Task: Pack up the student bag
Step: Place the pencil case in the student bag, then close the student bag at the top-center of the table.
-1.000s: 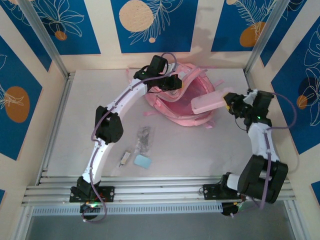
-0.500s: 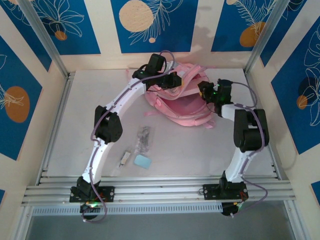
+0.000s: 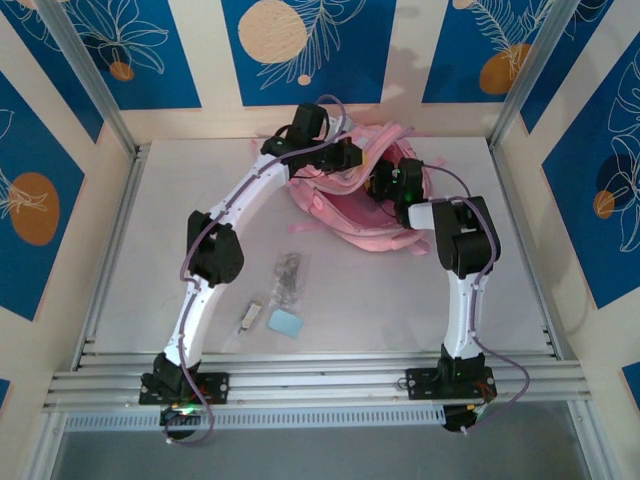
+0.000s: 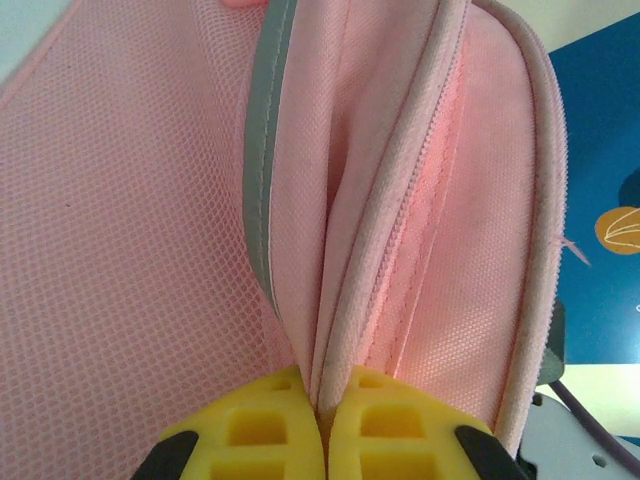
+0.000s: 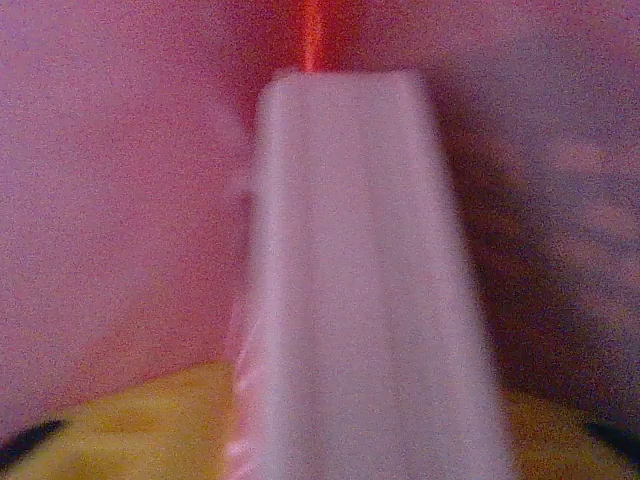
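At the bottom of the left wrist view, the left gripper [image 4: 322, 405] is pinching the zipped rim of the student bag [image 4: 420, 200], jaws closed on fabric. That lift should be holding the mouth wide while the case is going in deep. The right gripper [image 3: 385, 183] is reaching inside, a pale pencil case [image 5: 360, 280] lying between its fingers [image 5: 120, 425]. Whether they are clamping or parting, I cannot tell. Outward, the bag is sitting upper centre of the top view, on the table [image 3: 180, 220].
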`<control>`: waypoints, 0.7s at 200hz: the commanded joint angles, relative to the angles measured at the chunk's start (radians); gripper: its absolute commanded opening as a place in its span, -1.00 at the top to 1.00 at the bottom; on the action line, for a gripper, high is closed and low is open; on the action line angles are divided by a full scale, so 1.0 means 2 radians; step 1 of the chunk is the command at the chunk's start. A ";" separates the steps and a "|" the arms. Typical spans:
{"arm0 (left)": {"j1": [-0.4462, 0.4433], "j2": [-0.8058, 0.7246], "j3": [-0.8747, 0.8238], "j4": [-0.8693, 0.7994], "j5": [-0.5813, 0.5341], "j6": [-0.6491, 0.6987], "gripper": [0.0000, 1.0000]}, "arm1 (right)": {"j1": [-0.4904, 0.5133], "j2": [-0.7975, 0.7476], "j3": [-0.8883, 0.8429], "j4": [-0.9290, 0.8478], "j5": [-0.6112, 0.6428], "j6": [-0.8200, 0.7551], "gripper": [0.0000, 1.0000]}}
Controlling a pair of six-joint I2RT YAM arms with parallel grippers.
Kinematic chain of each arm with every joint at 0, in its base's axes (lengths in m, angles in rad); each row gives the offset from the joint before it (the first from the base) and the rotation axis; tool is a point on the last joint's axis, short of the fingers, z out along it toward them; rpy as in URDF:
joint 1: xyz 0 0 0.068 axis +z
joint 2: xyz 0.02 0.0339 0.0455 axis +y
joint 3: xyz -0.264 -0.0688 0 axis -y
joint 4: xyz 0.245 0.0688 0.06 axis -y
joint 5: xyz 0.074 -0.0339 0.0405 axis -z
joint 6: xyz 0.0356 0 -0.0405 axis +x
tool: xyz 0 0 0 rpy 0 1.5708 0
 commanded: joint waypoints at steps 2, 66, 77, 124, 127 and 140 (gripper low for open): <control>0.011 -0.022 0.029 0.037 0.003 0.000 1.00 | -0.007 -0.063 -0.016 -0.123 -0.048 -0.030 -0.94; 0.011 -0.023 0.027 0.016 -0.022 0.023 1.00 | -0.042 -0.222 -0.039 -0.435 -0.103 -0.199 -0.99; 0.011 -0.023 0.027 0.009 -0.025 0.028 1.00 | -0.047 -0.248 -0.042 -0.481 -0.104 -0.232 -0.99; 0.002 -0.040 0.021 -0.060 -0.051 0.081 1.00 | -0.060 -0.350 -0.046 -0.652 -0.046 -0.358 -0.99; 0.001 -0.043 0.017 -0.065 -0.054 0.084 0.96 | -0.064 -0.353 -0.049 -0.652 -0.052 -0.360 -0.99; 0.000 -0.064 -0.015 -0.072 -0.063 0.093 0.64 | -0.083 -0.369 -0.066 -0.638 -0.081 -0.349 -0.99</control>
